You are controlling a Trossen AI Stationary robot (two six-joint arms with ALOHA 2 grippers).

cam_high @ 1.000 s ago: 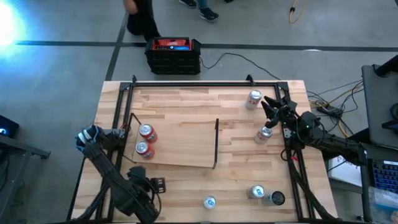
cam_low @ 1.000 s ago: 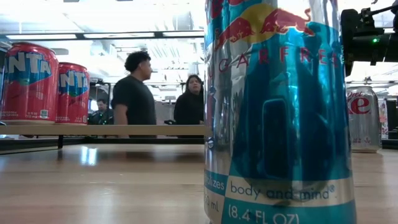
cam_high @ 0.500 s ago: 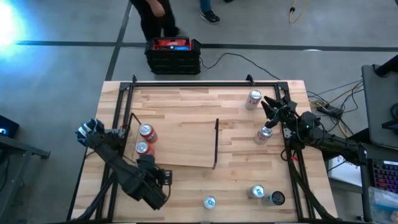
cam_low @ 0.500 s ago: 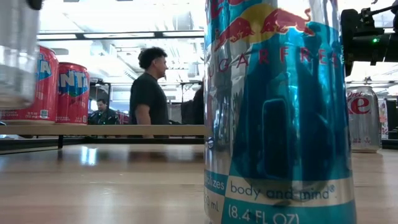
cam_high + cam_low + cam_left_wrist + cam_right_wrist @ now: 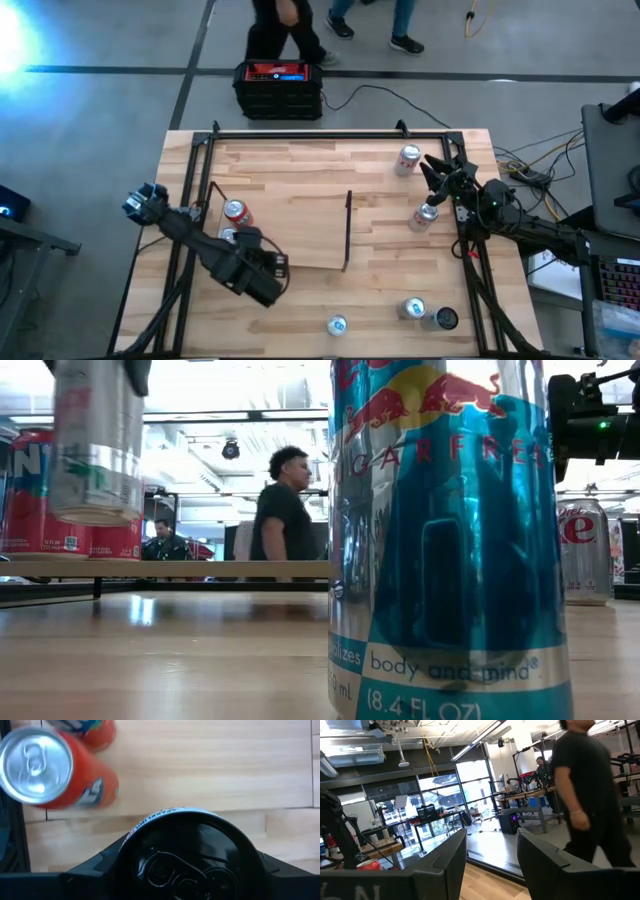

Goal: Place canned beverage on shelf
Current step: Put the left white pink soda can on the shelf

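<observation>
Two red soda cans (image 5: 233, 212) crowd pale wooden shelf (image 5: 300, 225); left gripper (image 5: 262, 275), clamped on black-topped silver can (image 5: 187, 852), risks toppling them; right gripper (image 5: 490, 860) part open, empty.

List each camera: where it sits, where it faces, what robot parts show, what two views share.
High: overhead, facing straight down on the table; both arms show, left gripper beside the shelf, right gripper at the right.
Low: table height, facing level across; blue can up close, held can hanging.
Left wrist: on left arm, facing down onto held can and shelf.
Right wrist: on right arm, facing the room; its fingers show.
Shared: low and left wrist both see the held can and red cans.
</observation>
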